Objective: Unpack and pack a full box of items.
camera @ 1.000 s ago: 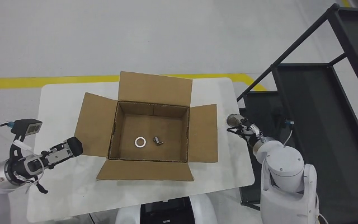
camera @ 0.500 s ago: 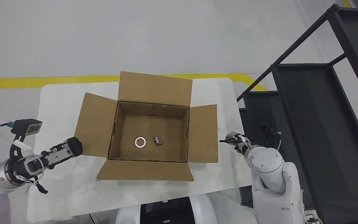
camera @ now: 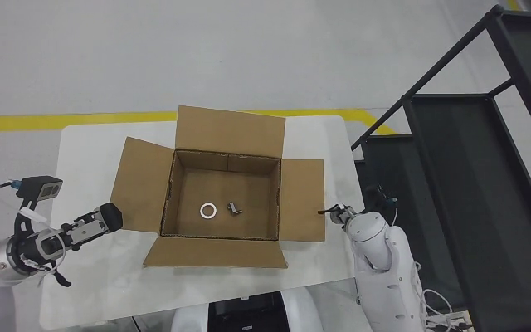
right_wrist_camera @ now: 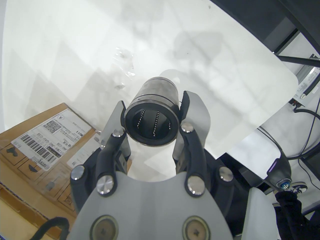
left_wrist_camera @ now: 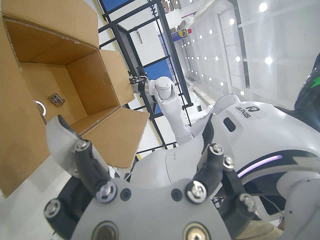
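Box open; right claw tight around ball-lined bearing, left claw wide apart

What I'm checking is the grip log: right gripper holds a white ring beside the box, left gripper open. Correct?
No. The right wrist view shows the right gripper holding a dark cylinder, not a ring. It is beside the box; the left gripper is open.

Bright, even overhead light. Ceiling spots blow out to white discs in the left wrist view. White worktop is near-glare, with soft overlapping grey shadows. Box interior is evenly lit, with faint shade along its walls. Wrist views are wide-angle: the worktop edge bows. Dull sheen on the metal cylinder in the right pincer.
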